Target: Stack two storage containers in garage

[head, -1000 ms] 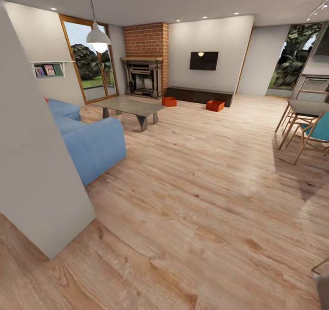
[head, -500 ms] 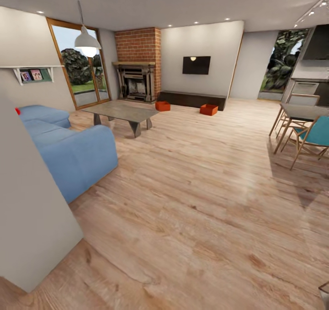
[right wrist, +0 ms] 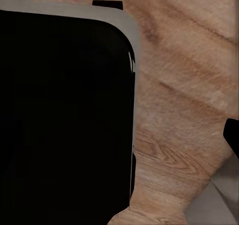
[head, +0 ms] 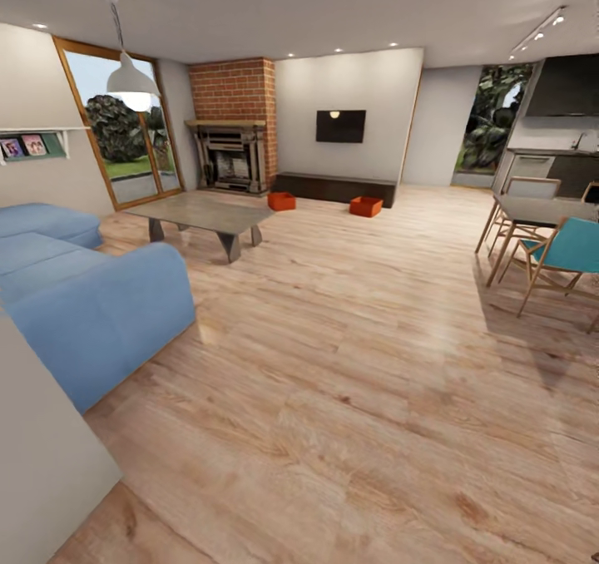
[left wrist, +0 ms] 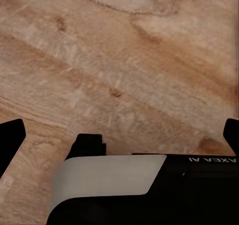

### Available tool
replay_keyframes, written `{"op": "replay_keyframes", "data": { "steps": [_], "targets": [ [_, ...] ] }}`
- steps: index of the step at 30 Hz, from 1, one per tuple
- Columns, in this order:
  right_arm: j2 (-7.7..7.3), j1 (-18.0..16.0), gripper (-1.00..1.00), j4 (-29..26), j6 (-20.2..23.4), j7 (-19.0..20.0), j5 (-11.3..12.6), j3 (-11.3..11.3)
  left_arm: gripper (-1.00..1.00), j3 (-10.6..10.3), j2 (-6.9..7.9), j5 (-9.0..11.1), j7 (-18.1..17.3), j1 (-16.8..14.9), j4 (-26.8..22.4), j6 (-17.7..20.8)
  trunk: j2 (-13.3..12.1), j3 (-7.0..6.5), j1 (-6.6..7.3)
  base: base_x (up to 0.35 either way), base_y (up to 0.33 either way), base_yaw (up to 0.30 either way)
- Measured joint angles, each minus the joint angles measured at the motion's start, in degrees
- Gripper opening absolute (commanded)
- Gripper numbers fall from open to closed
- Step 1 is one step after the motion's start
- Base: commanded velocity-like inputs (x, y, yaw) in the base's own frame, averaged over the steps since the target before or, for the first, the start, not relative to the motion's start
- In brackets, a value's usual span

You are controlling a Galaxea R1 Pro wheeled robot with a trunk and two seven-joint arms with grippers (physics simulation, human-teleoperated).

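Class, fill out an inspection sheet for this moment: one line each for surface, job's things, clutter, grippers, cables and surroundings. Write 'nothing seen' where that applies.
Surface: light wood plank floor, bare across the middle of the room.
Job's things: two orange-red storage containers, one nearer the brick fireplace, the other further right; both on the floor before the low dark cabinet, apart.
Clutter: nothing seen.
Grippers: left gripper fingertips spread at the frame edges, holding nothing; right gripper state cannot be told.
Cables: nothing seen.
Surroundings: blue sofa, coffee table, wall TV, dining chairs.
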State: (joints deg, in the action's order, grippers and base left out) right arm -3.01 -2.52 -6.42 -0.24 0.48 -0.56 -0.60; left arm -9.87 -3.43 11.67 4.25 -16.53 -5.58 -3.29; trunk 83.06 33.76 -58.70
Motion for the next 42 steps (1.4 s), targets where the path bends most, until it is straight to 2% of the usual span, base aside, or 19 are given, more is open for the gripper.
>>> {"op": "replay_keyframes", "data": {
  "steps": [20, 42],
  "targets": [
    [0.06, 0.0, 1.0, 0.0, 0.0, 0.0, 0.1, 0.1, 1.0, 0.0, 0.0, 0.0, 0.0, 0.0, 0.0, 0.0, 0.0, -0.15, 0.0, 0.344, -0.065, -0.078],
    [-0.01, 0.0, 1.0, 0.7, 0.0, 0.0, 0.3, 0.1, 1.0, 0.0, 0.0, 0.0, 0.0, 0.0, 0.0, 0.0, 0.0, -0.2, 0.0, 0.344, -0.115, -0.006]
  ]
}}
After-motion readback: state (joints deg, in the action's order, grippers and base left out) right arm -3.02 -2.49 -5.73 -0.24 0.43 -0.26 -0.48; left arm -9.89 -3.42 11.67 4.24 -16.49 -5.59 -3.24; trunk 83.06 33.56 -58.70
